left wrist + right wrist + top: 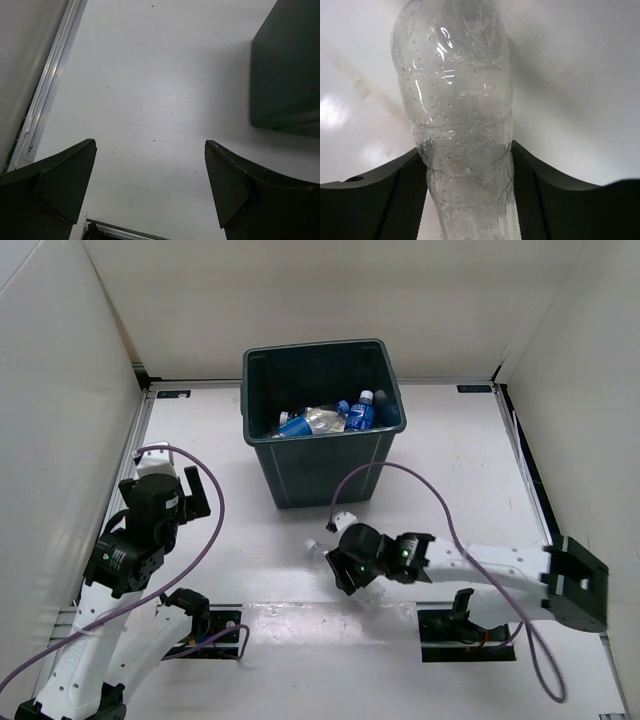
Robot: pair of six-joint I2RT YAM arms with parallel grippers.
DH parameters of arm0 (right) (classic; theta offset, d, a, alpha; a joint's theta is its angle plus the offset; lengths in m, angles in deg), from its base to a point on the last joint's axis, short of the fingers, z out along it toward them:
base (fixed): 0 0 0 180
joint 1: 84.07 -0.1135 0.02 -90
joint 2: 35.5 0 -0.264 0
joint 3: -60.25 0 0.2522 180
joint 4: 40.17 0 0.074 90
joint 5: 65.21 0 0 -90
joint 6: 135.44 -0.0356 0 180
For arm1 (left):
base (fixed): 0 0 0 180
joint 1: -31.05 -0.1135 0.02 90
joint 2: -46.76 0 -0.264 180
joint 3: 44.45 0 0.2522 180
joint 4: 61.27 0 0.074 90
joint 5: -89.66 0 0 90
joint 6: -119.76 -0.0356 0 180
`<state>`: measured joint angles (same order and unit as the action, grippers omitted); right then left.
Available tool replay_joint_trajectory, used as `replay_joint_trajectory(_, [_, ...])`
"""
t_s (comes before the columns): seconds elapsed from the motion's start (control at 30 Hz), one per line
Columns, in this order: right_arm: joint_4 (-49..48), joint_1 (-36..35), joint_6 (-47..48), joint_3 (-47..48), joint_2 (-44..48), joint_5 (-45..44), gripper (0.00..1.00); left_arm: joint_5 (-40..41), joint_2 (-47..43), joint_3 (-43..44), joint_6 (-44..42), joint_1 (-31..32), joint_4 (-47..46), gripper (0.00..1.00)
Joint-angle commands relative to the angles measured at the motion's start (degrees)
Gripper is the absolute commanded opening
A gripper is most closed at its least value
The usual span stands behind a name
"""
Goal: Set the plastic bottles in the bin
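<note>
White table (460, 470), walled by pale panels (60, 390), carries everything. Right gripper (467, 165) is clamped on a clear, label-free bottle (455, 100), its fingers (402, 195) pressing both sides of the droplet-speckled body. Seen from above, that gripper sits low near the table's middle with the bottle's pale end poking out to its left, a little in front of the bin (320, 475). Whether the bottle rests on the table I cannot tell. Left gripper (150, 150) hangs spread wide over bare table, holding nothing, the bin's corner to its right. Inside the bin lie several bottles (330, 420), blue-labelled and clear, toward its near side.
</note>
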<state>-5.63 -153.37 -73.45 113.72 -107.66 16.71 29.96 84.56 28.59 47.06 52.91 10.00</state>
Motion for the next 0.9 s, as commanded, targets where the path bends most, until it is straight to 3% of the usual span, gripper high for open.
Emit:
replay_joint_trajectory(0.0, [8.2, -6.2, 0.7, 0.8, 7.7, -8.7, 0.58, 2.3, 0.0, 0.6, -1.0, 0.2, -1.3, 1.00])
replay_joint_trajectory(0.2, [22.3, -13.1, -5.2, 8.9, 25.4, -21.6, 0.50, 3.2, 1.6, 0.6, -0.6, 0.1, -2.8, 1.00])
replay_joint_trajectory(0.3, [23.3, -14.7, -2.5, 15.9, 29.0, -27.7, 0.46, 3.3, 2.4, 0.1, 0.2, 0.2, -3.9, 1.00])
replay_joint_trajectory(0.43, [19.9, -12.4, 8.3, 27.5, 24.6, -31.0, 0.46, 2.9, 3.9, 0.0, 1.5, 0.1, -5.3, 1.00])
replay_joint_trajectory(0.53, [12.8, -4.6, 21.2, 37.7, 18.3, -26.2, 0.46, 2.1, 4.8, 0.1, 1.9, 0.1, -6.3, 1.00])
replay_joint_trajectory(0.6, [8.5, -1.3, 24.4, 45.4, 16.0, -22.7, 0.46, 1.8, 5.2, 0.0, 2.0, 0.1, -6.8, 1.00])
replay_joint_trajectory(0.63, [6.4, 4.6, 26.7, 49.4, 14.7, -18.4, 0.46, 1.4, 6.1, 0.0, 2.1, 0.2, -7.3, 1.00])
replay_joint_trajectory(0.8, [-1.3, 21.3, 23.3, 66.5, -2.0, -5.6, 0.50, -0.8, 8.2, 1.3, 3.6, 0.1, -7.4, 1.00])
replay_joint_trajectory(0.83, [-2.1, 22.2, 23.2, 68.1, -3.8, -5.5, 0.53, -1.3, 8.3, 1.2, 3.5, 0.1, -7.4, 1.00])
replay_joint_trajectory(0.87, [-2.7, 23.5, 22.8, 69.8, -7.2, -5.4, 0.64, -1.6, 8.3, 1.1, 3.6, 0.2, -8.1, 1.00])
